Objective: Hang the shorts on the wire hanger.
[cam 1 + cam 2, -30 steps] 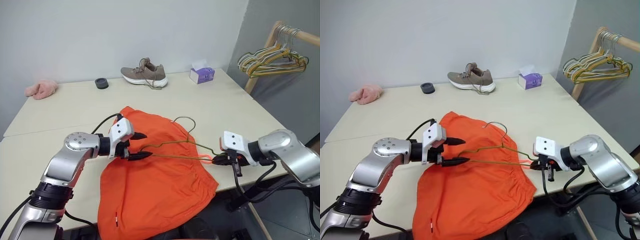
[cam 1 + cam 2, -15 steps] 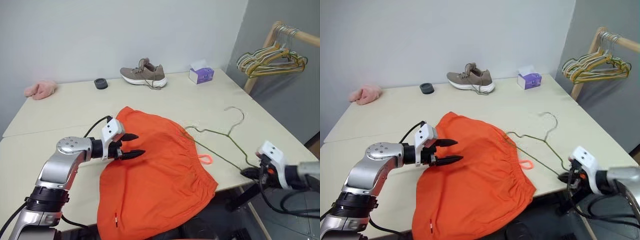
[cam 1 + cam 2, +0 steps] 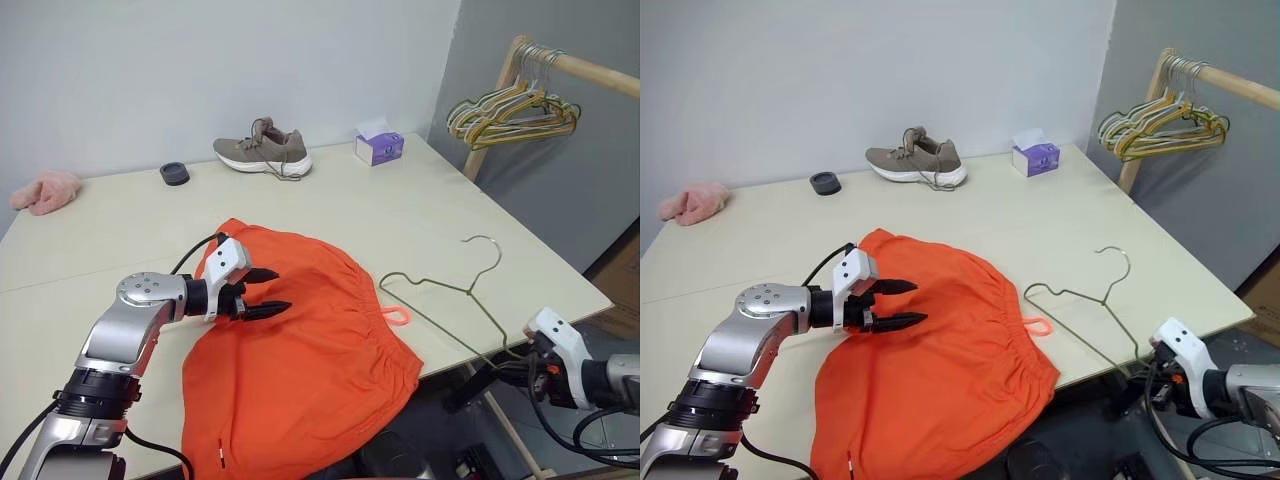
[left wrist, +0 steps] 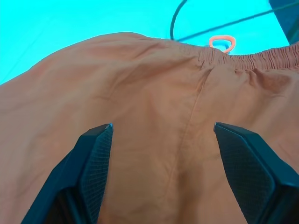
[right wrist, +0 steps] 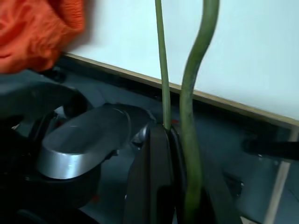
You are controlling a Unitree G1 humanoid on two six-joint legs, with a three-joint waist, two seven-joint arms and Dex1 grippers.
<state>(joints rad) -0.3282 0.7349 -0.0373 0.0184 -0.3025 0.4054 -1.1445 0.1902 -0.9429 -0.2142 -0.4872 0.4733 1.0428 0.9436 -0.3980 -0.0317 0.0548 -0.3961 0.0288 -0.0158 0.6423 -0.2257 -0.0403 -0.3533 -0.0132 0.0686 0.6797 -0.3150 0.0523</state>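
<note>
Off the table's (image 3: 90,250) near right edge, right gripper (image 3: 522,357) clamps the wire hanger (image 3: 440,295); left gripper (image 3: 268,290) spread over the shorts (image 3: 300,370), at nine o'clock of the wire hanger.

A bare test room: plain grey wall (image 3: 150,70), pale table (image 3: 400,215), wooden clothes rail (image 3: 590,72).

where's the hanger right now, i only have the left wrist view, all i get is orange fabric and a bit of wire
Observer: The wire hanger is in the air beside the shorts, off them.
Operator: is anything holding it
Observer: Yes, the right gripper is shut on the wire hanger's corner, just past the table edge.
Operator: and my left gripper
Observer: The left gripper is open, over the shorts' back part, holding nothing.
</note>
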